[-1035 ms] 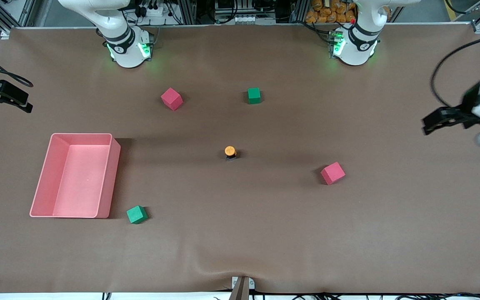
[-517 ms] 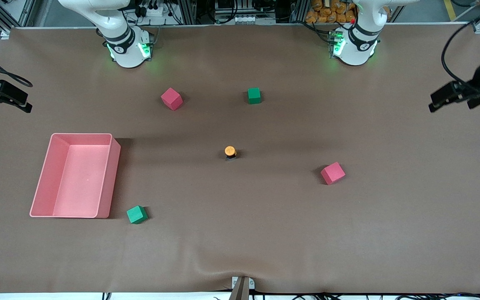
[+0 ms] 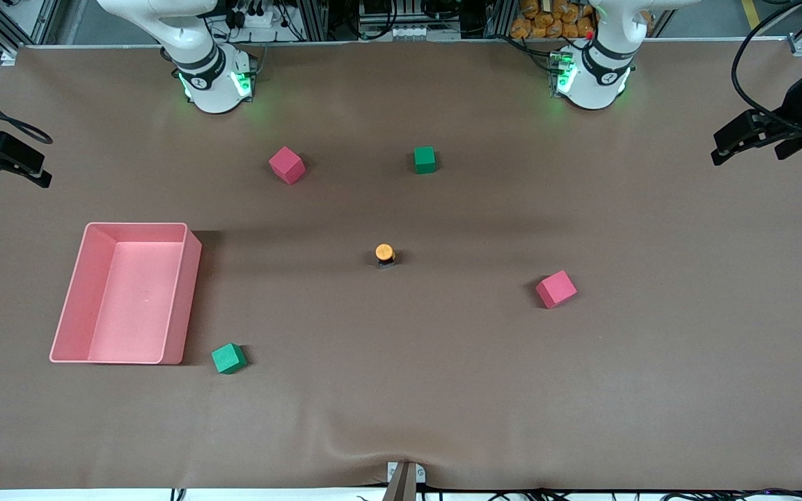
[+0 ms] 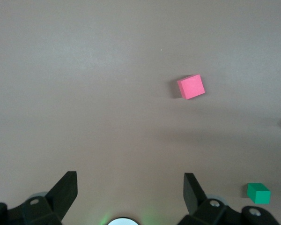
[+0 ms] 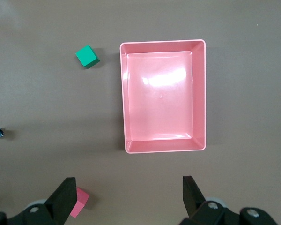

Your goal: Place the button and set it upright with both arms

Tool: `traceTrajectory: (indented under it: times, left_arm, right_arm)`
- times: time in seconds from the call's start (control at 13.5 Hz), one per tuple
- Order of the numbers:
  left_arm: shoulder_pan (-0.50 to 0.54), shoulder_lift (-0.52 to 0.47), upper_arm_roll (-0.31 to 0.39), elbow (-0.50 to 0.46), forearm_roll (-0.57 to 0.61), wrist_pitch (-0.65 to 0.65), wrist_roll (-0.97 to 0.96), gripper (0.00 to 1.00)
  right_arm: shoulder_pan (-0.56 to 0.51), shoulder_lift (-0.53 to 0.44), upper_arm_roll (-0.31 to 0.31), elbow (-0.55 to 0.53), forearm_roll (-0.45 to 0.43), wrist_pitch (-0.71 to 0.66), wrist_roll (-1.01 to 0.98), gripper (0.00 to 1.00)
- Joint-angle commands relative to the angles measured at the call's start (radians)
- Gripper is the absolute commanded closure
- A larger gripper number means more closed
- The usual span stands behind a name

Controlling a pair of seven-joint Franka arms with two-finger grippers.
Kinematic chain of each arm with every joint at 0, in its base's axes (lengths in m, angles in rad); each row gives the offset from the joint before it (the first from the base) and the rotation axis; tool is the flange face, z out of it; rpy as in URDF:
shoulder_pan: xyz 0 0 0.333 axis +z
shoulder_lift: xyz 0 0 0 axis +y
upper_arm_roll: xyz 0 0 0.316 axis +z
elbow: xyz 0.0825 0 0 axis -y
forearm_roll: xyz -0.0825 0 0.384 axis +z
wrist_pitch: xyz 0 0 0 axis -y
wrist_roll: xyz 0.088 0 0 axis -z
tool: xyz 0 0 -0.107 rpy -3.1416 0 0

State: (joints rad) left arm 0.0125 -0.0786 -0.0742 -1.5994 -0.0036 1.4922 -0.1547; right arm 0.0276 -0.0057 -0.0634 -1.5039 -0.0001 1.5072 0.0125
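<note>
Your button point(image 3: 385, 254) stood upright near the middle of the brown tabletop point(image 3: 651, 390), orange cap up on its short black body, with nothing touching it. Around it you had four foam cubes, all apart from it and from one another: a pink cube point(image 3: 556, 289) toward the left arm's end and a little nearer the front camera, a green cube point(image 3: 425, 160) farther from that camera, a second pink cube point(image 3: 286, 165) at about that same depth but toward the right arm's end, and a second green cube point(image 3: 228, 358) nearer the camera, just beside a corner of the pink rectangular bin point(image 3: 70, 306). That bin sat open side up at the right arm's end of the tabletop, and nothing lay in it. The left gripper point(image 3: 728, 142) hung in the air over the tabletop's edge at the left arm's end, well apart from the button; in the left wrist view its fingers point(image 4: 65, 190) were spread wide and held nothing, with the pink cube and the green cube on the brown surface below. The right gripper point(image 3: 8, 163) was up at the other end, over the tabletop's edge; its fingers point(image 5: 64, 196) were likewise spread wide with nothing between them, and its wrist camera looked down on the bin.
</note>
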Motion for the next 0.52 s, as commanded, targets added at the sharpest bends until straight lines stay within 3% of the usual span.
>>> traceTrajectory:
  times: [0.0,0.44]
  left_arm:
    - [0.015,-0.021,0.002,-0.017,-0.009,-0.010,0.026,0.00]
    - [0.012,0.013,-0.009,0.021,-0.004,-0.020,0.024,0.00]
  right_arm:
    - [-0.012,-0.010,0.010,0.005,0.014,-0.012,-0.011,0.00]
    - [-0.012,-0.008,0.010,0.007,0.014,-0.015,-0.009,0.00]
